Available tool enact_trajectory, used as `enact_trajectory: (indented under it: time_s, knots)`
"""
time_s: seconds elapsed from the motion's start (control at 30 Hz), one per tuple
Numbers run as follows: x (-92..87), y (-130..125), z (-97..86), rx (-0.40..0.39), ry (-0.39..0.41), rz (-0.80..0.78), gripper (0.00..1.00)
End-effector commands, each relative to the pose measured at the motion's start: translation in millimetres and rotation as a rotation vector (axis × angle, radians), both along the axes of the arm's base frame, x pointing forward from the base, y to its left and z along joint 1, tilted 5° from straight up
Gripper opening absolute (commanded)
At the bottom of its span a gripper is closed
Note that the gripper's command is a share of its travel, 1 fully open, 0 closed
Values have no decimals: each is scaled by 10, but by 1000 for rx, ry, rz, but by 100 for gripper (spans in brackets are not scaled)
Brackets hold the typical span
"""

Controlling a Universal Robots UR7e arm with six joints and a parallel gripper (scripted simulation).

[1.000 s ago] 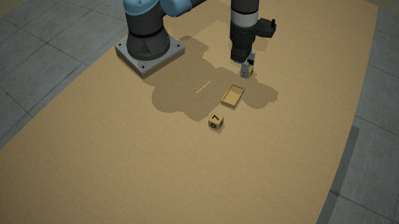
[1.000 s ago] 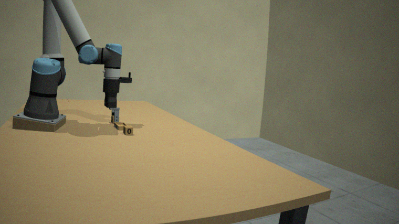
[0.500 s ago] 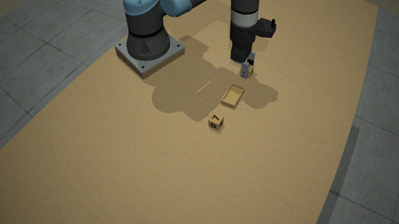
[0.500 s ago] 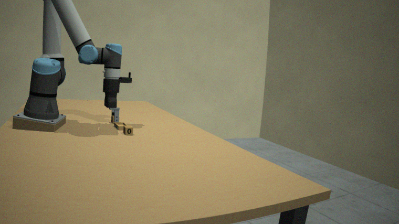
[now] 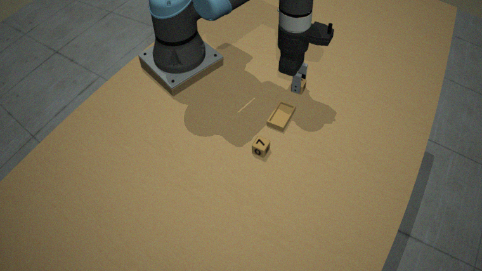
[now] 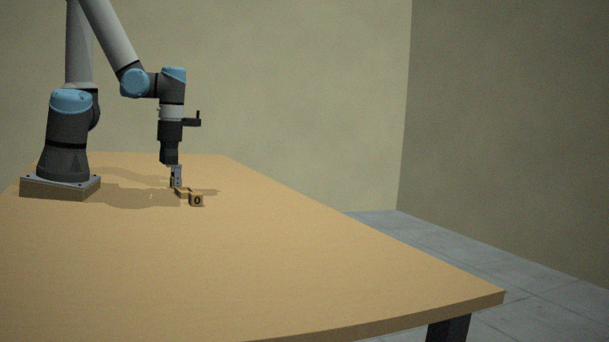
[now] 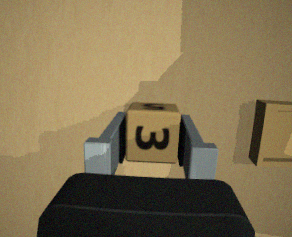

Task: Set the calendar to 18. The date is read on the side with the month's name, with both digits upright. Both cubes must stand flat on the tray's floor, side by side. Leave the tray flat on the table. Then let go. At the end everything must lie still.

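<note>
A wooden cube showing a 3 (image 7: 154,135) sits on the table between my fingers in the wrist view. My gripper (image 7: 153,129) points straight down and its two fingers press against the cube's left and right sides. In the top view the gripper (image 5: 299,87) stands low on the table just behind the tray (image 5: 281,115), which lies flat and holds nothing. The second cube (image 5: 260,146) stands on the table in front of the tray, with a 7 on top and a 0 on one side. It also shows in the exterior view (image 6: 195,199).
The robot base (image 5: 179,58) stands at the back left of the table. The tray's edge shows at the right of the wrist view (image 7: 280,131). A thin pale line (image 5: 246,105) lies on the table left of the tray.
</note>
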State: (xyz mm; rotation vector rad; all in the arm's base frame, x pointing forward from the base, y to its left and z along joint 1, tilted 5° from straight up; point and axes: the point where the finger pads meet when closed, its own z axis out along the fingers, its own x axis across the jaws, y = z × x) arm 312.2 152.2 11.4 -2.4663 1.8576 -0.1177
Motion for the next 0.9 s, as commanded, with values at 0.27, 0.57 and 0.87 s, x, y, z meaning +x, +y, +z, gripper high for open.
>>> enact_trajectory:
  time_s: [0.27,0.57,0.87]
  knots:
    - [3,0,3,0,-1,0,60]
    - [3,0,3,0,-1,0,60]
    - [1,1,32,0,-1,0,60]
